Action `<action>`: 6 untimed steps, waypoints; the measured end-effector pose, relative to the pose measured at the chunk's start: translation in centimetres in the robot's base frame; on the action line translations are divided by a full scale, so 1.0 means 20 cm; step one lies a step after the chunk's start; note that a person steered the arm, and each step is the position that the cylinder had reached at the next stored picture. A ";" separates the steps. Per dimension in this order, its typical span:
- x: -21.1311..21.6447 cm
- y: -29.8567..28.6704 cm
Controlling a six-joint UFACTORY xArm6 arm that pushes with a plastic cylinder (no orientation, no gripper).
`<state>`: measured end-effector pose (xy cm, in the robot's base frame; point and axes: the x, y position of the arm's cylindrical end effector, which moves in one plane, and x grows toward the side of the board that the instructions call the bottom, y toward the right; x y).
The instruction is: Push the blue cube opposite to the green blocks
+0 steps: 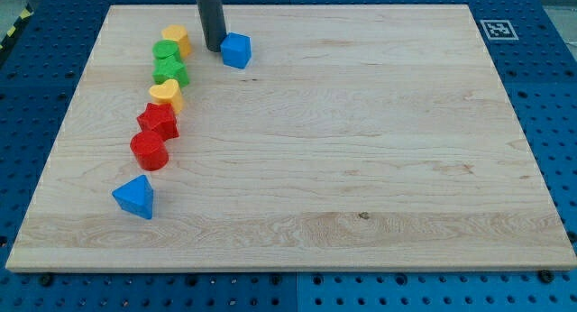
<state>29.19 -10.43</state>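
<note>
The blue cube (pixel 236 50) sits near the view's top, left of centre on the wooden board (pixel 361 150). My tip (pixel 213 48) is right beside the cube's left side, touching or nearly touching it. Two green blocks lie just left of my tip: a green cylinder (pixel 165 51) and a green star-like block (pixel 171 72) below it. My tip stands between the green blocks and the blue cube.
A yellow block (pixel 177 39) lies above the green ones and a yellow heart-like block (pixel 167 95) below them. Further down are a red star (pixel 158 121), a red cylinder (pixel 150 151) and a blue triangular block (pixel 135 197). A marker tag (pixel 495 28) is at the top right corner.
</note>
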 end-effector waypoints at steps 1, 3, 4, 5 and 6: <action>0.00 0.22; -0.22 0.14; -0.31 -0.14; -0.31 -0.47; -0.31 -0.56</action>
<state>23.05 -21.71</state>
